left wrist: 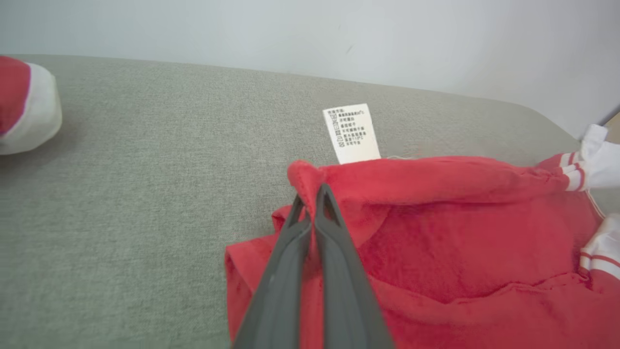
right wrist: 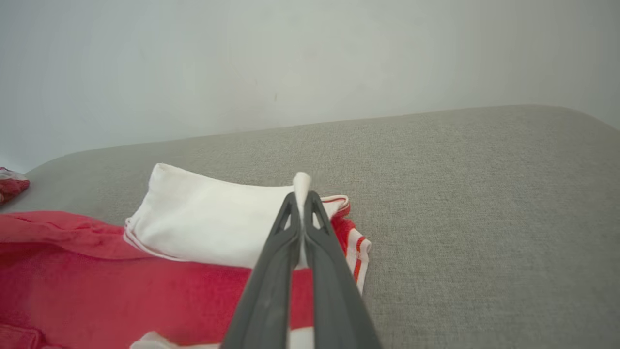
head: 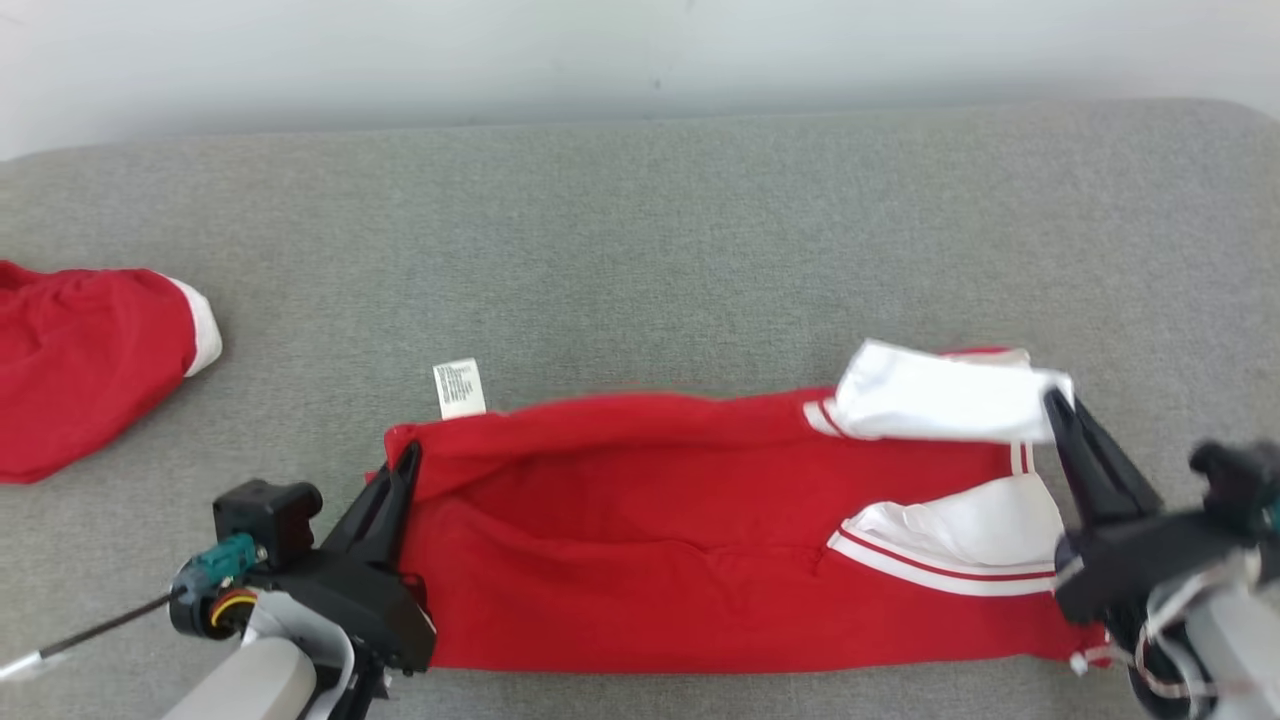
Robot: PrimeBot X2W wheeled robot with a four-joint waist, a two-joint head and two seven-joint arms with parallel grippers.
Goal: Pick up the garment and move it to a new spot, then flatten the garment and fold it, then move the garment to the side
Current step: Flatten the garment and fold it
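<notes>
Our left gripper (head: 408,455), its two long dark fingers pressed together, pinches a raised fold at the left end of the red soft-cloth garment with white striped trim (head: 650,540). In the left wrist view the closed tips (left wrist: 315,191) bite into a peak of red cloth (left wrist: 460,232). The pale left forearm (head: 240,685) enters from the lower left, fingers slanting up and to the right.

Our right gripper (head: 1055,400), likewise clamped, holds an edge of the garment's white panel (head: 940,400) at the opposite end. Its arm comes in from the lower right, fingers angled up and leftward. In the right wrist view a sliver of white cloth (right wrist: 208,228) pokes up between the shut tips (right wrist: 301,194).

Between our two grippers the garment lies stretched lengthwise on the grey woven fabric surface (head: 640,250), near the front edge. A small white printed care label (head: 459,388) sticks out from its far left corner. Well apart to the left lies a second crumpled red garment with a white cuff (head: 80,370). A pale wall (head: 600,50) runs behind.
</notes>
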